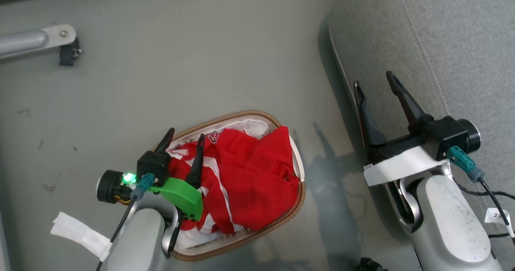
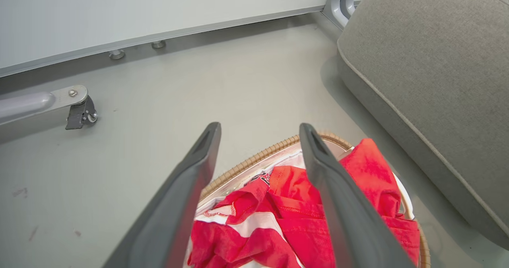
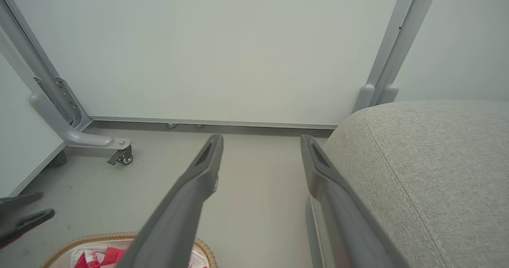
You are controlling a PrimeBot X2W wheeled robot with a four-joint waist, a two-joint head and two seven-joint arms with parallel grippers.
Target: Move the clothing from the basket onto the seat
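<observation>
Red clothing [image 1: 245,174] with white stripes lies heaped in the oval basket [image 1: 291,212] on the floor; the basket has a brown woven rim and a white liner. My left gripper [image 1: 186,135] hovers open over the basket's left end, nothing between its fingers. In the left wrist view the clothing [image 2: 294,216] sits below my open left gripper [image 2: 259,128], inside the basket rim [image 2: 254,158]. The grey seat [image 1: 442,42] fills the right side. My right gripper [image 1: 374,80] stands open above the seat's left edge. The right wrist view shows the right gripper [image 3: 260,138], the seat [image 3: 429,172] and the basket [image 3: 119,236].
A metal frame leg with a caster [image 1: 66,50] stands on the floor at the far left. A white wall panel [image 3: 222,49] runs behind. Bare grey floor [image 1: 193,62] lies between basket and seat. The left gripper's fingers [image 3: 24,218] show at the right wrist view's left edge.
</observation>
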